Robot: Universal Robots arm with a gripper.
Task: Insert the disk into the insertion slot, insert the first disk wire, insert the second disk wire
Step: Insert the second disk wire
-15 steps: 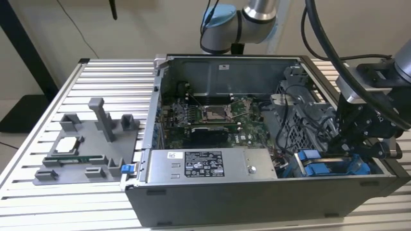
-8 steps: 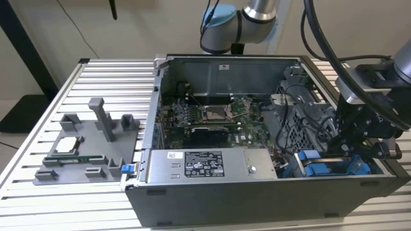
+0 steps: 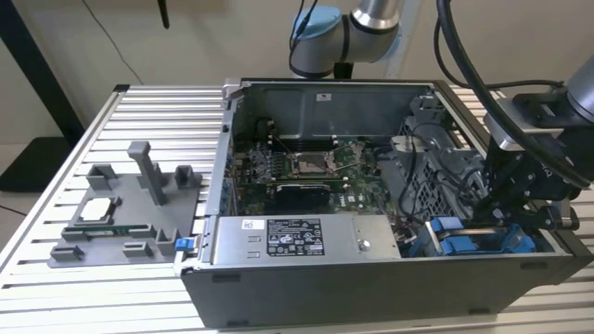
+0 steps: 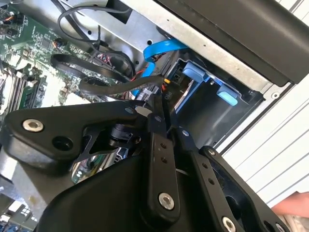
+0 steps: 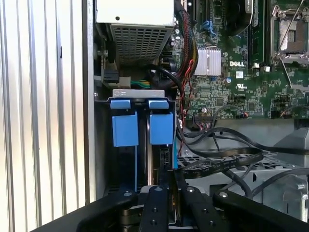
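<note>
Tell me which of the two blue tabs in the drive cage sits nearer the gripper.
In the first wrist view, the blue tab on the motherboard side; the gripper sits right below it, while the other lies nearer the case wall.

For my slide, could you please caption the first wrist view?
Gripper poised at the drive cage's blue-tabbed bays, beside the motherboard.

Lighting: even, bright, diffuse.
Soft shadows inside the case (image 3: 371,292); mild glare on the counter (image 3: 149,104) slats; wrist views sharp.

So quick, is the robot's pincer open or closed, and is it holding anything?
Pincer: closed or almost closed, down at the blue drive bay; whether it grips something cannot be told.
</note>
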